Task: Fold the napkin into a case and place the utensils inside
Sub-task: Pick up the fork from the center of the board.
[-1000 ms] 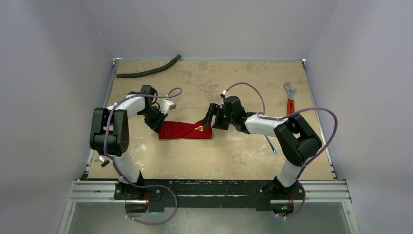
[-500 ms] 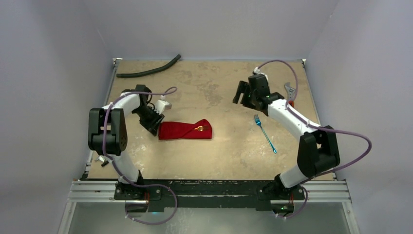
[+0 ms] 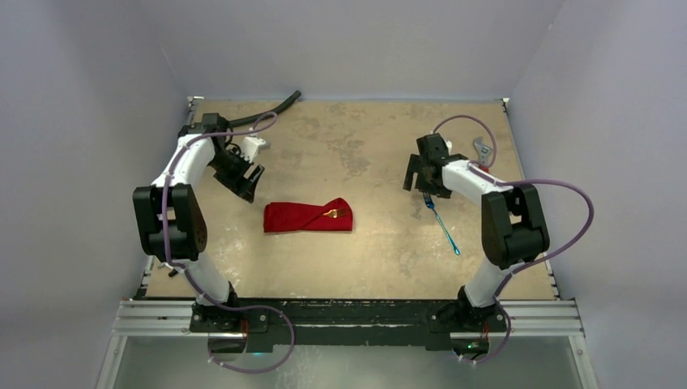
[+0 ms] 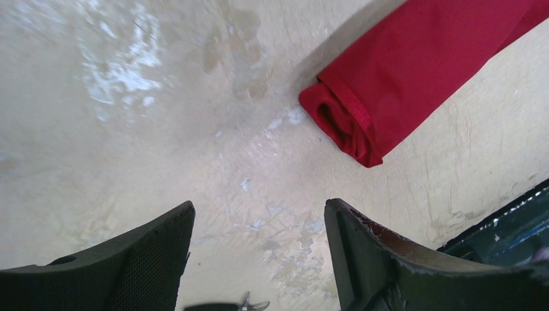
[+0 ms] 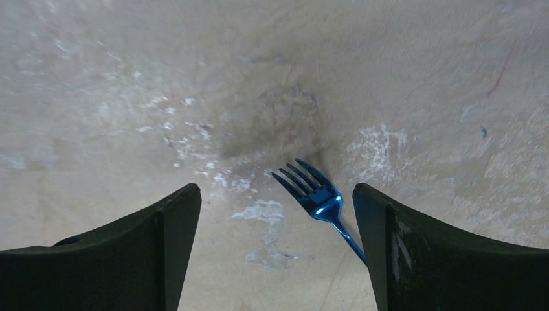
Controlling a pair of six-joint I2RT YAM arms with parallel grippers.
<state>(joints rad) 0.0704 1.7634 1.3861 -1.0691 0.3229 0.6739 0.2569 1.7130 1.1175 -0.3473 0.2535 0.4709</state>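
Note:
The red napkin (image 3: 308, 216) lies folded into a long narrow case at mid-table, with a gold utensil tip (image 3: 333, 213) showing at its right opening. My left gripper (image 3: 247, 182) hangs open up and to the left of the case, clear of it. In the left wrist view the case's rolled end (image 4: 362, 123) lies beyond the open left gripper (image 4: 259, 214). A blue fork (image 3: 441, 223) lies on the table to the right. My right gripper (image 3: 421, 185) stands open over the fork's head. In the right wrist view the fork (image 5: 315, 193) lies between the fingers of the right gripper (image 5: 277, 194).
A black curved hose (image 3: 247, 113) lies at the back left. An orange-handled wrench (image 3: 484, 162) lies at the back right, close behind the right arm. A small dark object (image 3: 172, 266) sits at the left table edge.
My left gripper opened off the napkin's left end and drew back up and left. My right arm swung from the napkin's right end across to the fork, its jaws widening.

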